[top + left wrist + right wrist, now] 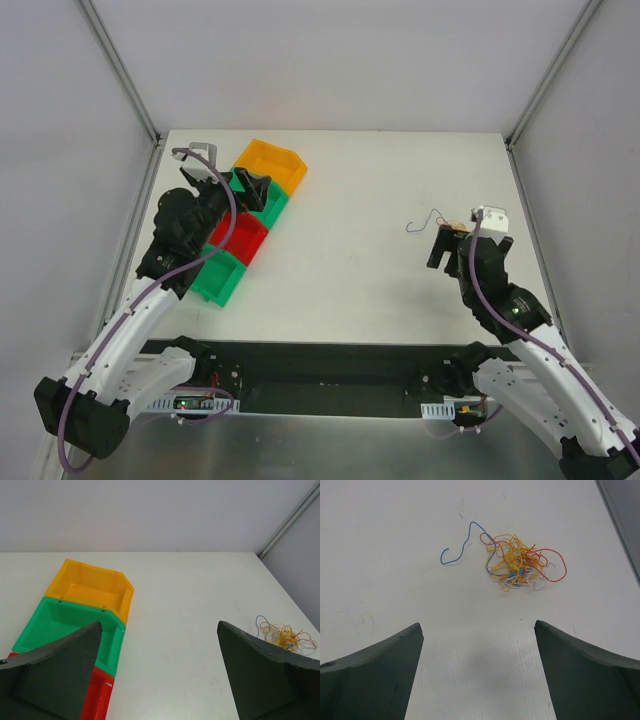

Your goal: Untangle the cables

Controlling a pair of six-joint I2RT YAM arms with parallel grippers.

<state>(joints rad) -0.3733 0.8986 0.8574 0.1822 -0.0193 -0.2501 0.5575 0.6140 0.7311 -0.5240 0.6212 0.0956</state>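
Just ahead of my right pincer (477, 625), a touch to the right of its centre line, lie the cables (517, 562): a small loose clump of yellow, orange, red, white and blue wire, flat on the white table (380, 555). One blue strand (457, 552) curls out of the clump to the left. My right pincer is spread wide, holding nothing, both fingers clear of the wires. Over on the other side, my left pincer (159, 625) is spread wide too, nothing between its fingers. Ahead and left of it sits a row of bins touching one another: yellow bin (90, 587) farthest, green bin (65, 625) next, red bin (100, 700) third, another green bin nearest. From there the clump sits well off to the right.
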